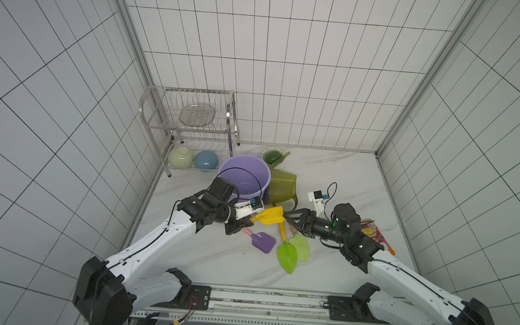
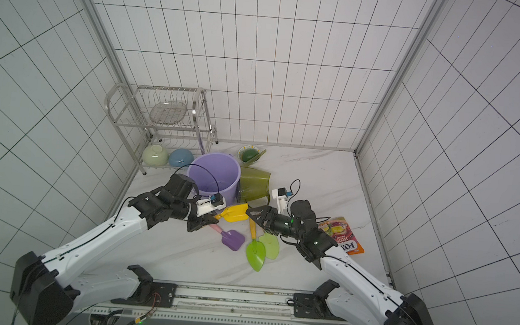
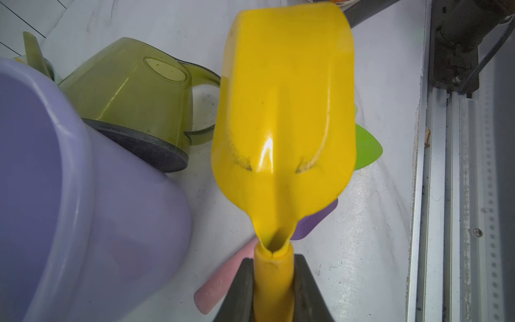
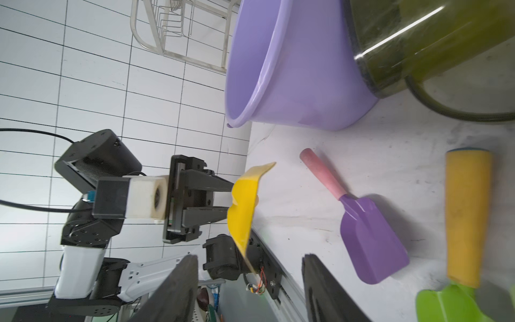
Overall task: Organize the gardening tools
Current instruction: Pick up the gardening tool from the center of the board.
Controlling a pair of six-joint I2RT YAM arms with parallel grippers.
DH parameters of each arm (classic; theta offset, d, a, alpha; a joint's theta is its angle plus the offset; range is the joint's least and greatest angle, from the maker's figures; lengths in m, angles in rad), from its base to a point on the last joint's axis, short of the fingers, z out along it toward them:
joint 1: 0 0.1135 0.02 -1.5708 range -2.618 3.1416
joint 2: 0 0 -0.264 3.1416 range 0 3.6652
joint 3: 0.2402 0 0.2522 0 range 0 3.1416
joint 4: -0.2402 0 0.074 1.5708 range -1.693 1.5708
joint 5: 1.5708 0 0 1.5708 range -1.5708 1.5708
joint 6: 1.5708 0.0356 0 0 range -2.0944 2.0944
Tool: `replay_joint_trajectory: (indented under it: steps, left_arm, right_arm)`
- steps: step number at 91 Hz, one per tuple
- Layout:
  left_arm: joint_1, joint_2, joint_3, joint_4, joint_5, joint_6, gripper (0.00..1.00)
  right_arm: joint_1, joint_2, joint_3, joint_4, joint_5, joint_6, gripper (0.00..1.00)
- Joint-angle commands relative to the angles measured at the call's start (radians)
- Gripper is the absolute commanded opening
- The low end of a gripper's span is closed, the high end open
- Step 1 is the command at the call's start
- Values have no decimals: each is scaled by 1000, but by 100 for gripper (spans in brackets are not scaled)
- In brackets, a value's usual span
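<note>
Four trowels and one watering can are near the middle of the marble surface (image 1: 213, 261). The left pincer (image 3: 273, 267) is clamped on the handle of the all-yellow trowel (image 1: 268, 215) and holds it off the surface, just in front of the purple bucket (image 1: 245, 168). Its blade points toward the right arm. The right pincer (image 1: 289, 218) is level with that blade and very near its end. Its two fingers stand apart with nothing gripped between them. I cannot tell if they touch the blade.

Under the yellow trowel, the purple trowel (image 1: 263, 242) with the pink handle lies flat on the surface. To its right lie the bright green trowel (image 1: 288, 256) with the yellow handle and the pale green trowel (image 1: 301, 247). Their blades are side by side and seem to overlap a little. The handle of the pale green one is partly hidden by the right arm.

The olive watering can (image 1: 282, 187) lies on its side against the right wall of the bucket, with its dark base toward the bucket. In both top views the bucket looks empty.
</note>
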Motion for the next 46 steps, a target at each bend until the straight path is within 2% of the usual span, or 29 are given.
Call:
replay_joint_trajectory:
  steps: [1, 35, 46]
  left_arm:
    - [1, -28, -15, 38, 37, -18, 6]
    - [1, -42, -26, 46, 28, -26, 6]
    - [1, -47, -29, 51, 25, -26, 7]
  right_arm:
    - [31, 36, 51, 86, -21, 10, 59]
    - [68, 131, 101, 112, -21, -9, 33]
    - [73, 146, 115, 110, -27, -12, 18]
